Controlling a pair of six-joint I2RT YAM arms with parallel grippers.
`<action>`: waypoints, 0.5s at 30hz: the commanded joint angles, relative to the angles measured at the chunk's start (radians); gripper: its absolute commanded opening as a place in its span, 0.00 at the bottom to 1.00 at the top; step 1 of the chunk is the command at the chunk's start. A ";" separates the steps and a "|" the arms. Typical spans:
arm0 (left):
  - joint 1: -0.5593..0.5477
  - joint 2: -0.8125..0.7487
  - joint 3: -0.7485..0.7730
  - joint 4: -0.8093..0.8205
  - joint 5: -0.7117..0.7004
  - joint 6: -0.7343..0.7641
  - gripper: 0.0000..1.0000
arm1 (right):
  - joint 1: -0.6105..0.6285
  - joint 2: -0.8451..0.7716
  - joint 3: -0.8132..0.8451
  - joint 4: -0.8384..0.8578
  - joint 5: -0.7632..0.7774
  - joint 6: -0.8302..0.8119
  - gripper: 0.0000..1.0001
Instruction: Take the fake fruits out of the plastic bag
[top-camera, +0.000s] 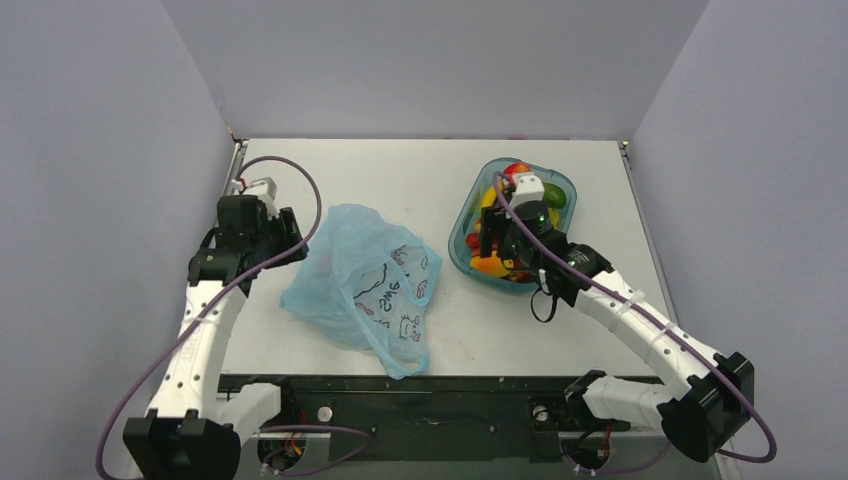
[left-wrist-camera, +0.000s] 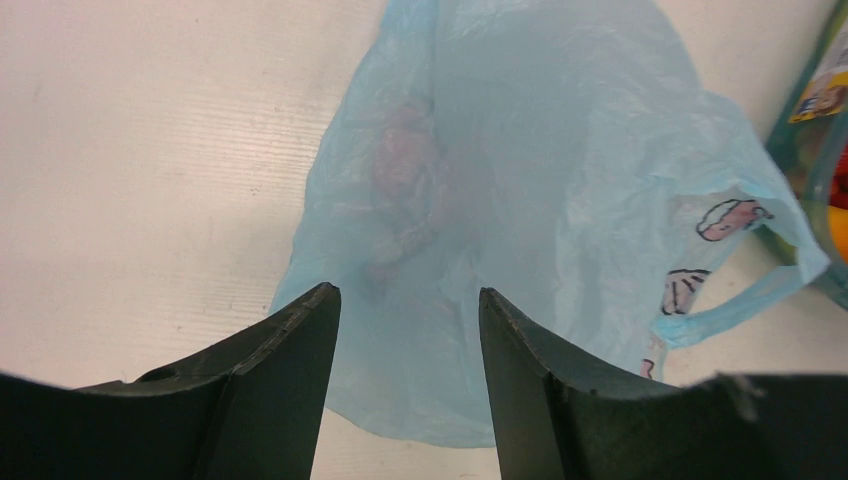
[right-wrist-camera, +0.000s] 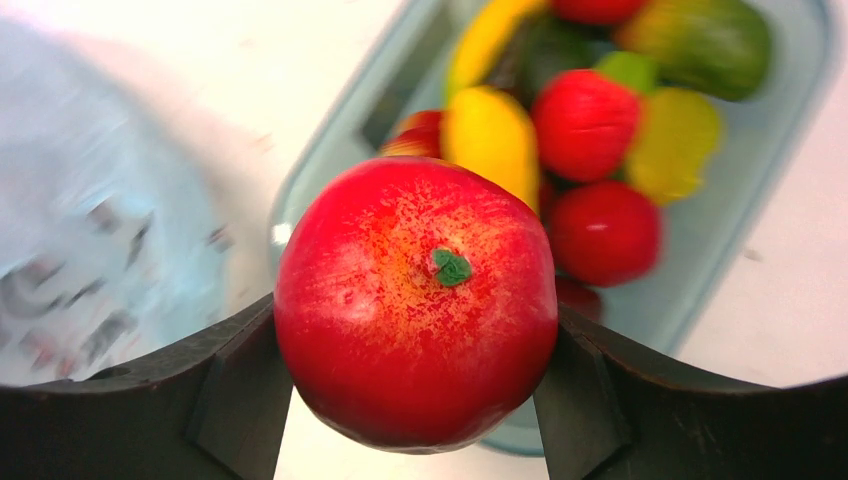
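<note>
The light-blue plastic bag (top-camera: 365, 285) lies crumpled on the table left of centre, print side up. My left gripper (top-camera: 295, 240) is at its left edge, open; in the left wrist view its jaws (left-wrist-camera: 405, 295) stand apart over the bag (left-wrist-camera: 520, 180) with nothing between them. A faint pinkish shape (left-wrist-camera: 400, 170) shows through the film; I cannot tell what it is. My right gripper (right-wrist-camera: 415, 312) is shut on a red apple (right-wrist-camera: 415, 300) with yellowish patches, held above the near left rim of the tub. In the top view this gripper (top-camera: 497, 245) hides the apple.
The teal oval tub (top-camera: 455, 245) stands at the right and holds red strawberries (right-wrist-camera: 590, 120), a yellow fruit (right-wrist-camera: 490, 135) and a green mango (right-wrist-camera: 710, 40). A bag handle (left-wrist-camera: 735, 300) reaches toward the tub. Grey walls close in the table on three sides.
</note>
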 joint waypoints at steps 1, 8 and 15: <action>0.007 -0.154 0.030 -0.064 0.102 -0.097 0.52 | -0.159 0.040 -0.003 0.117 0.108 0.073 0.00; -0.015 -0.314 -0.050 0.001 0.354 -0.252 0.54 | -0.343 0.329 0.149 0.146 0.059 0.128 0.07; -0.099 -0.382 -0.061 -0.054 0.347 -0.277 0.55 | -0.410 0.500 0.245 0.131 0.039 0.103 0.17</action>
